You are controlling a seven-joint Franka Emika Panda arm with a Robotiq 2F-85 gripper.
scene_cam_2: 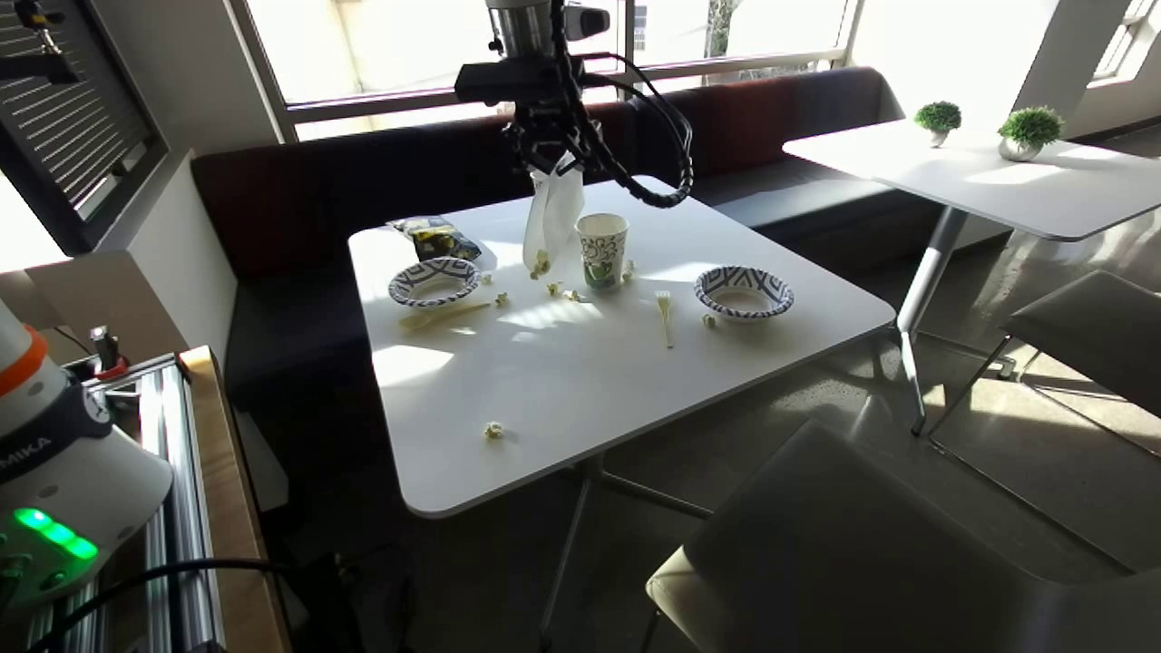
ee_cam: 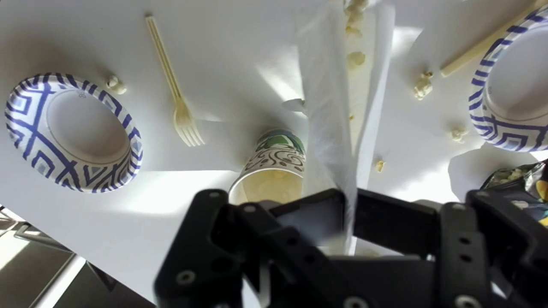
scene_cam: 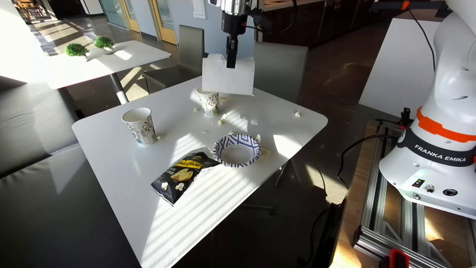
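Note:
My gripper (ee_cam: 350, 214) is shut on a white paper bag (ee_cam: 327, 85), the thin paper pinched between its black fingertips. Yellowish popcorn (ee_cam: 354, 60) shows inside the bag's open mouth in the wrist view. Above the table the bag (scene_cam: 228, 78) hangs flat side on in an exterior view. At its lower end is a popcorn clump (scene_cam_2: 541, 263); whether it touches the paper I cannot tell. Close beside the bag stands a patterned paper cup (ee_cam: 276, 158), partly covered by it in the wrist view. The same gripper (scene_cam_2: 553, 159) is partly hidden by cables.
A second cup (scene_cam: 140, 126) and a black snack bag (scene_cam: 184, 173) rest on the white table (scene_cam_2: 580, 390). Two blue-patterned bowls, one near the snack bag (scene_cam: 238, 158) and one farther off (scene_cam_2: 744, 295), flank a fork (scene_cam_2: 666, 317), a spoon (scene_cam_2: 440, 316) and scattered popcorn (scene_cam_2: 493, 430).

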